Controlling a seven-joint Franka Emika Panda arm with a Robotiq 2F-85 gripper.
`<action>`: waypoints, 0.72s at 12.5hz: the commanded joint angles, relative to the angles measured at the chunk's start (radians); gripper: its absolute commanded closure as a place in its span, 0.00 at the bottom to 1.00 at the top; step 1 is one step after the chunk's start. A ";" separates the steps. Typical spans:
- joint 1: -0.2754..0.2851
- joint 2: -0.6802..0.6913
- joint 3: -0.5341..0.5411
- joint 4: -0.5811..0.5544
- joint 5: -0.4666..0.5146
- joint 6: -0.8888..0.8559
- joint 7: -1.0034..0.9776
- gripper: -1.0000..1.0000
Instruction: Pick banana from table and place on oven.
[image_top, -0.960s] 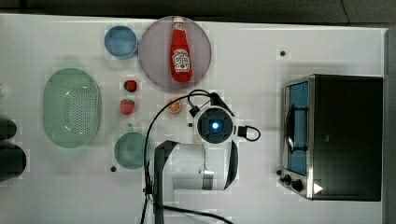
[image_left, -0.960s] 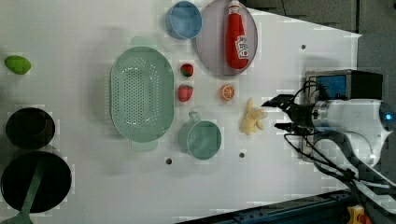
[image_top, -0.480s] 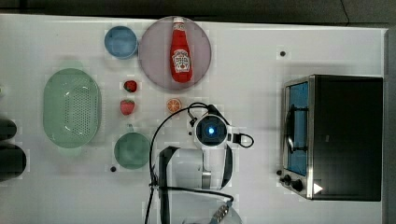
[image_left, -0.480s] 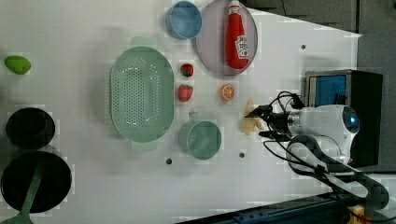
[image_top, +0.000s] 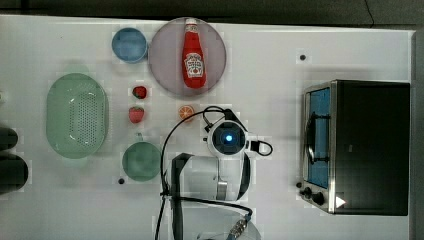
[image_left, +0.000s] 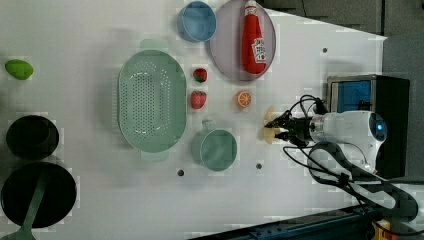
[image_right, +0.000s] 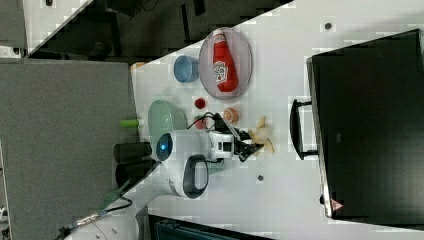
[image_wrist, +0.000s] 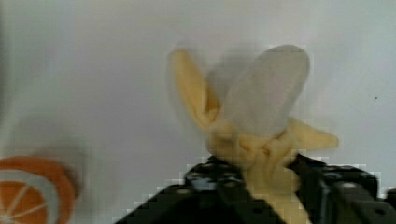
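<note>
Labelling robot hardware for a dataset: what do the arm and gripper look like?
The arm has glossy white rounded shells with dark grey joint bands. A blue light glows on its round wrist end. Black cables loop around it. The gripper is black, with dark fingers.

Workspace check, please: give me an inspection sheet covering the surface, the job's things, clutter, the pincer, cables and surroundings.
Surface: white table with a few small dark dots.
Job's things: banana, partly peeled, lies on the table between the pincer's fingers; oven at the top view's right, door shut, nothing on its black top.
Clutter: ketchup bottle on a grey plate; blue bowl; green colander; two strawberries; orange slice; green cup; dark pots and a green fruit in the left view.
Pincer: pincer closing around the banana's base.
Cables: black cable looping beside the wrist.
Surroundings: grey panel beside the table in the right view.
</note>
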 joint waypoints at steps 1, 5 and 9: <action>0.010 -0.022 -0.007 -0.002 -0.019 0.008 0.031 0.81; 0.010 -0.127 -0.007 -0.001 -0.019 -0.031 0.031 0.81; 0.011 -0.398 -0.003 0.097 -0.019 -0.389 0.031 0.81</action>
